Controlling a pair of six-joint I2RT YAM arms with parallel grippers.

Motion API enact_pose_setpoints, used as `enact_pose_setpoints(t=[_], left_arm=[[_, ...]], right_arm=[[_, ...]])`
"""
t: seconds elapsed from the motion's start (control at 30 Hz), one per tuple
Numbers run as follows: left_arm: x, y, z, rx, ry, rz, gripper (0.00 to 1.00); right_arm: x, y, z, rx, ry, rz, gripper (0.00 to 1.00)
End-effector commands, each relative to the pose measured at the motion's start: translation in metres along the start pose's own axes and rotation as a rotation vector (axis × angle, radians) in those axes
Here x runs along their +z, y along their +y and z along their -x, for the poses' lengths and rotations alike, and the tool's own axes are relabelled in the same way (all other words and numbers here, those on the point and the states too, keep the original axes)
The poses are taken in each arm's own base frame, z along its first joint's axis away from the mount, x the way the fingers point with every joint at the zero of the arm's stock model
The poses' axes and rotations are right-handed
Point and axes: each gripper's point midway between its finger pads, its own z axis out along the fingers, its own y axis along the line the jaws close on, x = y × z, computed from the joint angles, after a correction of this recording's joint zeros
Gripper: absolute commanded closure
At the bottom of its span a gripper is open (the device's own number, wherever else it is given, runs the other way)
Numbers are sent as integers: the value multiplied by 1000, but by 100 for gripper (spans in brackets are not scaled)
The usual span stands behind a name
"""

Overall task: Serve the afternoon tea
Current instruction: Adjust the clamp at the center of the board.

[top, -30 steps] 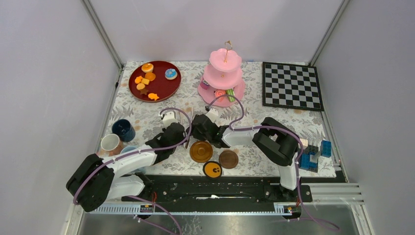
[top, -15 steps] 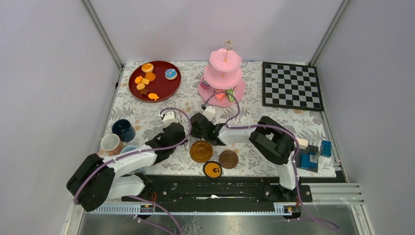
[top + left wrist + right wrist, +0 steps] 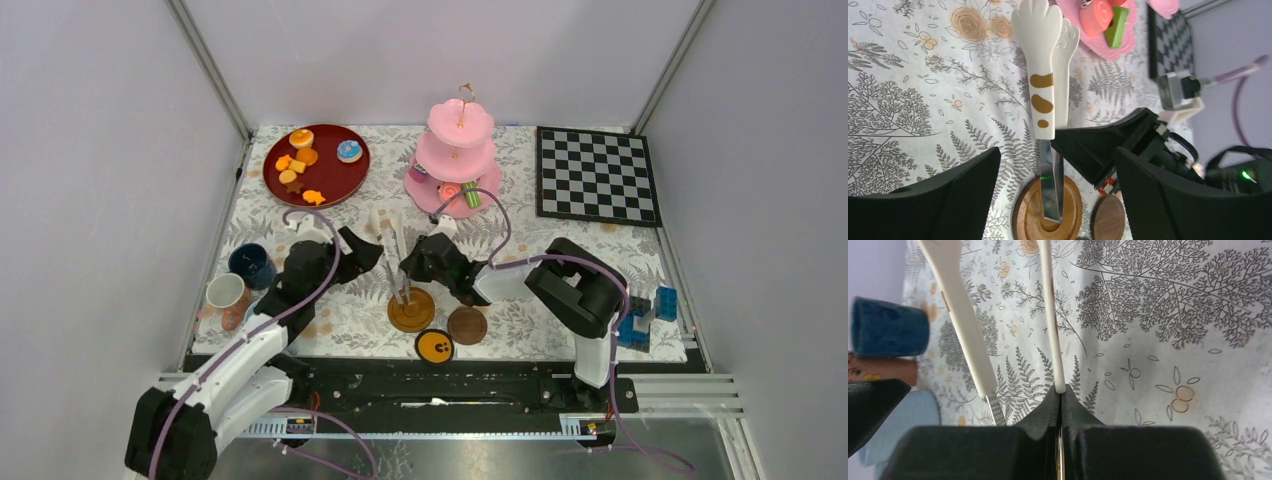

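Jaws of the left gripper (image 3: 1055,162) stand wide apart, one finger on each side of the tongs (image 3: 1040,75) without touching them. Jaws of the right gripper (image 3: 1060,395) are closed on one thin white arm of the tongs; the second arm runs free beside it.

Item count and position:
- Tongs: one pair, white with brown patches and paw-shaped tips. The metal hinge end rests on a saucer (image 3: 411,312).
- Brown round saucers: two in clear view, the second saucer (image 3: 466,325) just right of the first. One orange disc (image 3: 434,346) with black marks lies near both.
- Cups: three. The dark-blue cup (image 3: 252,265) and white cup (image 3: 225,292) sit at the left edge of the table; the light-blue cup (image 3: 898,415) is partly hidden by the left arm in the top view.
- Cake stand (image 3: 455,160): one, pink, three tiers, at the far centre. Its bottom tier carries a pink pastry (image 3: 449,190) and a green pastry (image 3: 471,196).
- Red tray (image 3: 340,180): one, far left, holding about eight small pieces, mostly orange.
- Chessboard (image 3: 597,175): one, far right.
- Block pile (image 3: 640,315): one, near right.
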Motion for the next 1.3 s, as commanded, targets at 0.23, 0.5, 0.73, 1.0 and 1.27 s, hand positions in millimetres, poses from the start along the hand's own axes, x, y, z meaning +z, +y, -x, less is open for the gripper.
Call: enact_pose_setpoints(t=[0.23,0.5,0.73,1.0,1.27], left_arm=[[-22,-39,-23,-74,109,-450,1],[-12,-47,-16,14,108,-485,16],[-2,-51,-8,58,91,-456,36],[3,-65,-3,118,76,-415,73],[-13,-65,5,116,4,-408,100]], right_arm=[[-42,68,55,122,-41,505,100],[-37,78,53,155,-1,545,100],[-31,79,48,160,19,539,100],[-14,60,35,61,-2,267,100],[-6,9,33,165,-37,-30,100]])
